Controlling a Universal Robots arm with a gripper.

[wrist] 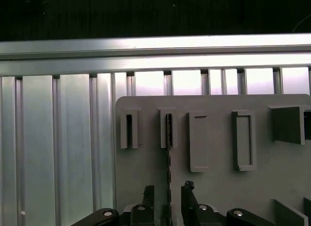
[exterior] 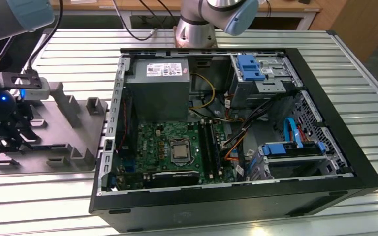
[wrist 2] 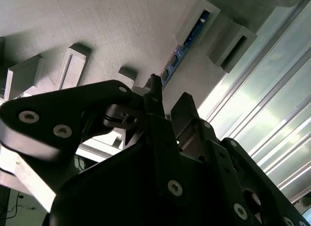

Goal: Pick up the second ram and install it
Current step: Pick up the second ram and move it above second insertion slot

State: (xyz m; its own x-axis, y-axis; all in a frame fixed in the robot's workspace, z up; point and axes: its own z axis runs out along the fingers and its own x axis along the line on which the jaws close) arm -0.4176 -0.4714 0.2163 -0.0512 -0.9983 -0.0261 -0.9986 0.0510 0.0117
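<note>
pincer (wrist: pixel 168 192): partly open and gripping nothing; its two black fingers (wrist: pixel 147 196) stand apart with a clear gap. It hangs low over the grey holder at the exterior view's left edge (exterior: pixel 4 140).
second ram (wrist: pixel 168 150): a thin bluish-green stick standing on edge in a holder slot. In the first wrist view it runs straight into the gap between the fingers, with a sliver of space on each side, so it is flanked but not clamped. In the second wrist view (wrist 2: pixel 188 41) its near end lies close by the fingertips.
grey holder (exterior: pixel 51 132): directly under the pincer, flat on the table, with several raised slots either side of the ram's slot.
table (exterior: pixel 64 49): ribbed metal, under the pincer and all the rest.
computer case (exterior: pixel 241 201): open, just beside the holder, on the pincer's exterior-view-right side.
motherboard (exterior: pixel 156 142): green, on the case floor, well apart from the pincer.
black slots (exterior: pixel 208 145): long, on the motherboard's far side from the pincer.
blue cable (exterior: pixel 291 130): farther still, inside the case.
</note>
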